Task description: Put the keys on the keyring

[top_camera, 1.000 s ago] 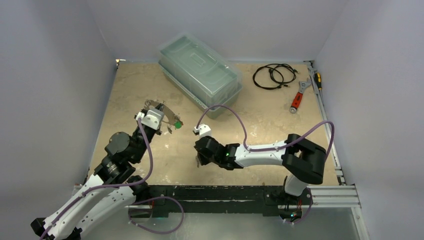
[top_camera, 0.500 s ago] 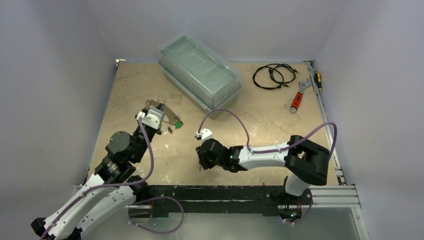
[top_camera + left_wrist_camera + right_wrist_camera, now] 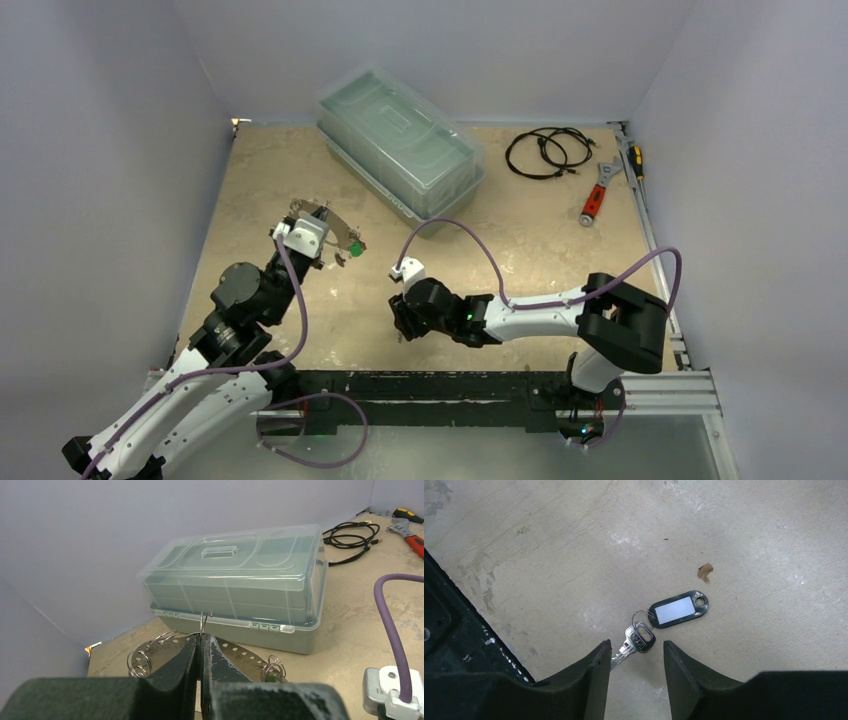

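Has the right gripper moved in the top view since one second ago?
Yes. The right gripper has moved slightly toward the near edge of the table, away from the clear plastic box, which has not moved.

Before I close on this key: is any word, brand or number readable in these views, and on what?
Stamped letters on the key: too small and blurred to read.
White insert of the black tag: blank.
Lid and walls of the plastic box: no label seen.
Nothing else in view carries legible text.
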You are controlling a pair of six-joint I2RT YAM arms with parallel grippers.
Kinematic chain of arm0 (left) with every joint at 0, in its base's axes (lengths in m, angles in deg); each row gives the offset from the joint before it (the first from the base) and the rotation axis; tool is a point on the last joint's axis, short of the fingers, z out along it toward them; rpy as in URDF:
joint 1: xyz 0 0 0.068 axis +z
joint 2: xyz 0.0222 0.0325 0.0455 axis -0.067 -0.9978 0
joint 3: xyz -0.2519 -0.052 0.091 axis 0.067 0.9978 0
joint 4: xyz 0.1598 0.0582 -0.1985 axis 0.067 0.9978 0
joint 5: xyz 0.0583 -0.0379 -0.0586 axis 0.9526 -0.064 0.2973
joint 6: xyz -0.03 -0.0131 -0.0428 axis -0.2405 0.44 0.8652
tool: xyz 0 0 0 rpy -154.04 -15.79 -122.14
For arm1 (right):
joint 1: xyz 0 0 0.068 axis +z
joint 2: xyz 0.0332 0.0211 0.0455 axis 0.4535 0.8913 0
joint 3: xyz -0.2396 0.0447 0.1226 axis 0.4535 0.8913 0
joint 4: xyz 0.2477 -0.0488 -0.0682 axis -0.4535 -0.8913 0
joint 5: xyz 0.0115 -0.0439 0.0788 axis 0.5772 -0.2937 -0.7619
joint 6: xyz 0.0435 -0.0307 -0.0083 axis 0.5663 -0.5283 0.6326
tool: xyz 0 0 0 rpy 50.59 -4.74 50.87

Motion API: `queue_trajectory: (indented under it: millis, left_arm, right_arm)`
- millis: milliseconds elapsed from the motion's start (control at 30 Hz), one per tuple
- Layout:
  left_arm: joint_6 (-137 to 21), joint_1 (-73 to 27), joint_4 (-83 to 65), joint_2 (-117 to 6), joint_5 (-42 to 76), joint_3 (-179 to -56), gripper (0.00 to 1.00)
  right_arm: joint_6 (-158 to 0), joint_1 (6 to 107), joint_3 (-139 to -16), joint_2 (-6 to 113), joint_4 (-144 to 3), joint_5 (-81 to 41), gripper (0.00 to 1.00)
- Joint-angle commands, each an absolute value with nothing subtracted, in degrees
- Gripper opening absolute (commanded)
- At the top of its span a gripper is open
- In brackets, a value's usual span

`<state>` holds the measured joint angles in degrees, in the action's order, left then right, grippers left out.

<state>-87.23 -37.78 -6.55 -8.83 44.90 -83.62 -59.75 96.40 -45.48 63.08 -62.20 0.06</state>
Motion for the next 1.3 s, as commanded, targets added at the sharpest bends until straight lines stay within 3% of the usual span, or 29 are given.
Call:
queue_trajectory:
  millis: [0,167,533,867,1100,1267]
  left_arm:
    - [-86.5,-37.3,-10.5,-8.7,44.4,-84.1,0.0]
    - [-86.4,-37.3,-10.5,-8.7,44.1,-84.1,0.0]
    - [-86.3,-37.1,-10.7,-8.4,43.5,-84.1,0.0]
    - [-85.9,-37.0,-10.7,-8.0,43.0,-83.9,0.0]
    - [-85.8,-37.0,-10.7,-8.2,42.6,-83.9,0.0]
    - [-85.8,-37.0,-10.7,-8.3,42.4,-83.9,0.0]
  right_arm:
    - [-59.7,96.6,-46.6,62.8,-60.0,1.3,0.47]
    - [-55.8,96.8,-49.5,65.6,-62.7,4.4,0.5]
    - [-46.8,100.4,-63.2,75.2,-81.6,16.7,0.46]
    - [-44.5,101.5,-66.8,79.7,-86.4,19.6,0.36]
    - [-43.2,102.0,-65.4,79.1,-87.1,20.6,0.13]
    - [-43.2,102.2,-64.0,76.7,-87.5,21.5,0.16]
